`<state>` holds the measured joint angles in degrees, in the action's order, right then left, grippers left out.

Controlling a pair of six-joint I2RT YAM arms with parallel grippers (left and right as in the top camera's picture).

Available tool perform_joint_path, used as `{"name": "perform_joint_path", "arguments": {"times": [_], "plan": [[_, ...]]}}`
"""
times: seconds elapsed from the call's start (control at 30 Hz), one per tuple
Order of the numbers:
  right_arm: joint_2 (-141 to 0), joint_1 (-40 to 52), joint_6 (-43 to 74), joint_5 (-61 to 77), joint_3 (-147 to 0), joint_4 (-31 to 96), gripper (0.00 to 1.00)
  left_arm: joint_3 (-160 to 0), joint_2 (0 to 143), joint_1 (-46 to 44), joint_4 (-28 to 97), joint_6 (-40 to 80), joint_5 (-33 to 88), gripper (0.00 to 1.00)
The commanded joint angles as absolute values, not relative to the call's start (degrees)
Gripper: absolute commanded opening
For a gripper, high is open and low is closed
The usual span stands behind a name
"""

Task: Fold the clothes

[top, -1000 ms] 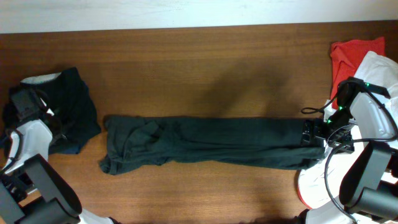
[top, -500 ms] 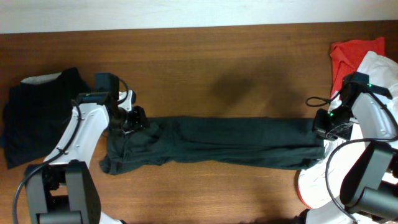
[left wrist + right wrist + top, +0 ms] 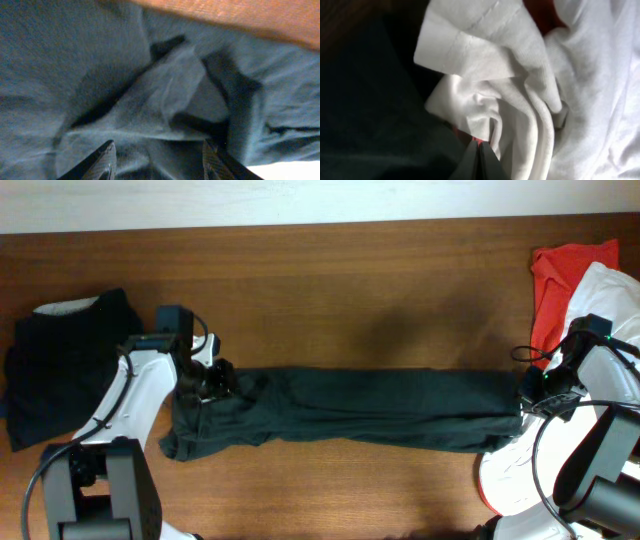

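The clothes in hand are a long dark garment [image 3: 370,408], folded into a narrow strip across the table's middle. My left gripper [image 3: 215,380] is at its rumpled left end. In the left wrist view its fingers [image 3: 106,161] stand apart just above creased dark cloth [image 3: 150,95], so this gripper [image 3: 160,162] is open. My right gripper [image 3: 528,387] is at the strip's right end. Seen from the right wrist, it [image 3: 479,155] is shut with nothing showing between the tips, at the seam where dark cloth [image 3: 375,110] meets bunched white cloth [image 3: 505,75].
A black garment pile [image 3: 70,365] lies at the far left. A red shirt [image 3: 560,275] and a white shirt [image 3: 620,305] lie at the right edge. More white cloth [image 3: 510,470] sits under the right arm. Bare wood [image 3: 350,290] lies behind the strip.
The left arm swung from the black pile to the strip's left end and settled there. The right gripper shut and stayed at the strip's right end.
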<state>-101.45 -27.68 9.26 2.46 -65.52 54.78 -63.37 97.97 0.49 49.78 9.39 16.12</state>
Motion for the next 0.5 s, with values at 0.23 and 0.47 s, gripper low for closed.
{"name": "perform_joint_path", "arguments": {"times": [0.23,0.47], "plan": [[-101.6,-27.1,8.8,7.5,-55.4,48.3,0.10,-49.1,97.1,0.6,35.7,9.8,12.4,0.56],[-101.6,-16.9,9.5,8.4,-53.7,30.4,0.21,-47.9,97.2,6.2,20.0,14.4,9.3,0.59]]}}
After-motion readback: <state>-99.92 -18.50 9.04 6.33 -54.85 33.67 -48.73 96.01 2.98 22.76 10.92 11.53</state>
